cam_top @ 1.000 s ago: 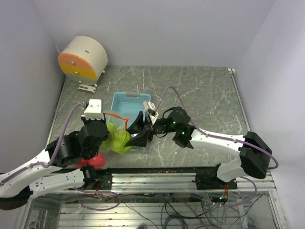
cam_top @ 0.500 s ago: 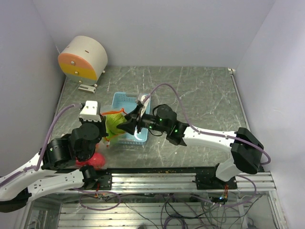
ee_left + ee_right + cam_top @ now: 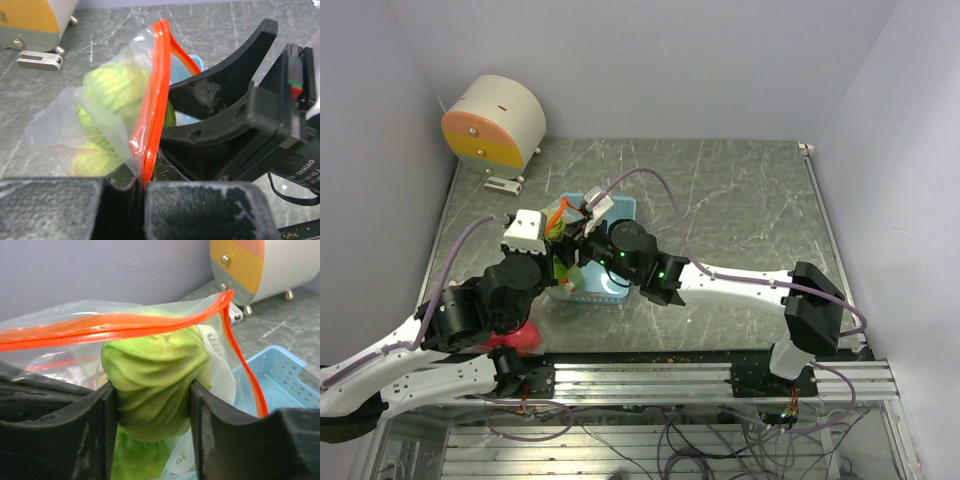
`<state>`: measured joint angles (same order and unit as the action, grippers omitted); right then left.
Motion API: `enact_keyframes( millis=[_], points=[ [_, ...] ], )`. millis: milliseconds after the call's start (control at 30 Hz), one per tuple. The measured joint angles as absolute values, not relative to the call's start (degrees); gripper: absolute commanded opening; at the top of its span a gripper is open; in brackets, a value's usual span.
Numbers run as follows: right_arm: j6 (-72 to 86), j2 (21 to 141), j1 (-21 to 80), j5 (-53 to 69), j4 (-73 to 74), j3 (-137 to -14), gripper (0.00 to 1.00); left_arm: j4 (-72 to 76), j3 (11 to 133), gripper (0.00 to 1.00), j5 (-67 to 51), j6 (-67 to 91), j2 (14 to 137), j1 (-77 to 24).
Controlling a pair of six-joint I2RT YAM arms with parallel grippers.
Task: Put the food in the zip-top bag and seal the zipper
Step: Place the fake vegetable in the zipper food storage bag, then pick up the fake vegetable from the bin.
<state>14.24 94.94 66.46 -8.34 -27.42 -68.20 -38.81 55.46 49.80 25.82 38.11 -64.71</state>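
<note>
The clear zip-top bag [image 3: 65, 115] hangs by its orange zipper [image 3: 155, 95], and my left gripper [image 3: 140, 185] is shut on the lower end of that strip. Ribbed green cabbage-like food [image 3: 117, 82] shows through the bag's wall. My right gripper [image 3: 151, 400] is opening around another green cabbage head [image 3: 152, 372] at the bag's mouth, with the zipper rim [image 3: 125, 322] running across its top. From above, both grippers meet at the bag [image 3: 560, 255], left gripper [image 3: 548, 262] beside right gripper [image 3: 572, 245]. A red apple-like ball [image 3: 520, 338] lies under my left arm.
The light blue tray [image 3: 620, 207] sits just behind and under the bag, also at the right of the right wrist view [image 3: 282, 382]. A round white and orange device [image 3: 495, 122] stands at the back left corner. Walls close the table on three sides.
My right gripper has carried the cabbage head leftward over the tray to the bag's mouth. The left gripper has kept hold of the zipper and shifted slightly right with the bag.
</note>
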Motion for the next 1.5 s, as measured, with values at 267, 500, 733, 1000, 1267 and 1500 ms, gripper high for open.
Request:
enact_keyframes(
  millis=[267, 500, 733, 1000, 1267, 1500],
  points=[
    [11.94, 95.5, 66.5, -13.96, -25.96, -67.48, 1.0, -40.71, 55.2, 0.07, 50.83, 24.64, 38.44, -64.55],
    [9.69, 85.93, 67.4, -8.47, -26.33, -60.58, 1.0, -41.6, 55.2, 0.07, 52.53, 26.04, 37.76, -65.01],
    [8.12, 74.81, 68.69, -4.54, -27.35, -56.16, 1.0, -43.29, 55.4, 0.07, 55.88, 27.18, 36.25, -65.04],
    [9.89, 66.76, 66.98, -15.99, -23.14, -51.86, 1.0, -47.35, 59.7, 0.07, 59.02, 27.33, 35.99, -65.04],
    [15.84, 71.61, 61.34, -18.63, -15.75, -53.36, 1.0, -48.31, 67.05, 0.07, 65.39, 23.51, 32.8, -65.04],
    [17.43, 90.54, 58.57, -6.92, -13.23, -61.25, 1.0, -49.12, 67.57, 0.07, 67.75, 21.71, 31.11, -65.04]
  ],
)
